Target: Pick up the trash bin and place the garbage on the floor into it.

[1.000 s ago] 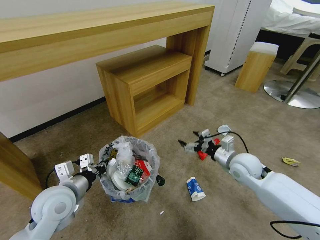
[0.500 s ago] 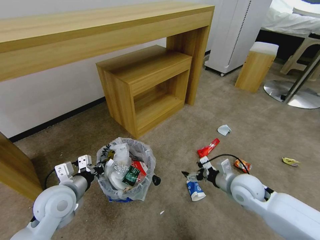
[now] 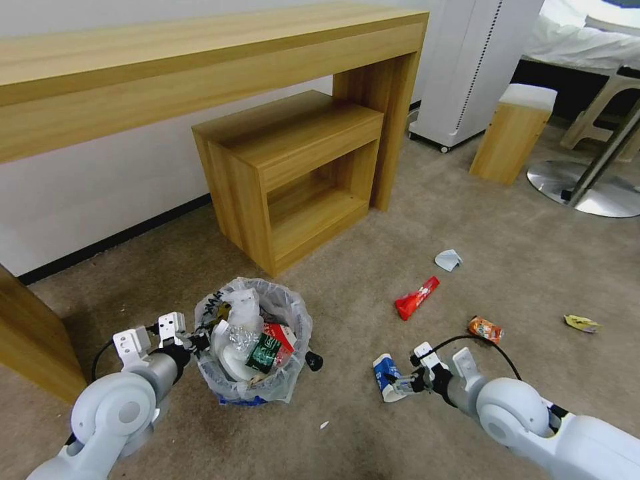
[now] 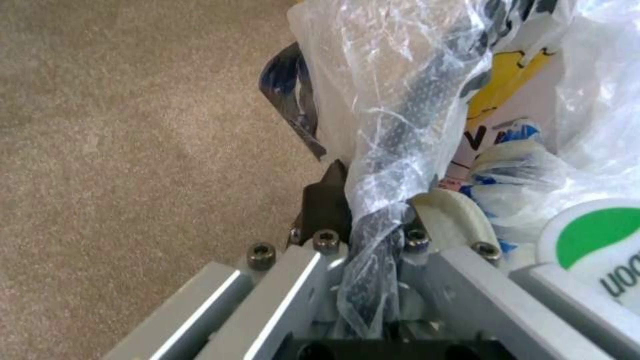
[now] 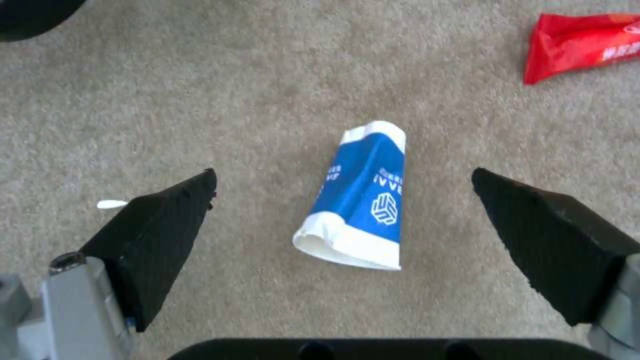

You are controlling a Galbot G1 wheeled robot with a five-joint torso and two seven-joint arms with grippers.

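Observation:
The trash bin (image 3: 293, 320), lined with a crinkly white bag (image 4: 400, 100) and full of litter, is at the lower left on the beige floor (image 3: 360, 313). My left gripper (image 3: 199, 343) is shut on the bin's bagged rim (image 4: 373, 220). My right gripper (image 3: 395, 384) hangs open low over a flattened blue-white paper cup (image 3: 383, 373). In the right wrist view the cup (image 5: 363, 200) lies between the two black fingers (image 5: 167, 225), apart from both. More garbage lies beyond: a red wrapper (image 3: 417, 298), a crushed orange can (image 3: 485, 329), a white scrap (image 3: 449, 259) and a yellow wrapper (image 3: 581, 323).
A long wooden desk (image 3: 200, 73) with a low wooden shelf unit (image 3: 293, 173) under it stands behind the bin. A white appliance (image 3: 473, 67), a wooden stool (image 3: 513, 133) and a metal table base (image 3: 587, 187) are at the back right. A tiny white fleck (image 3: 324, 424) lies near the bin.
My right gripper has moved from above the red wrapper back toward me and down to the blue-white cup. The wrapper stays on the floor. The bin and left gripper shifted only slightly.

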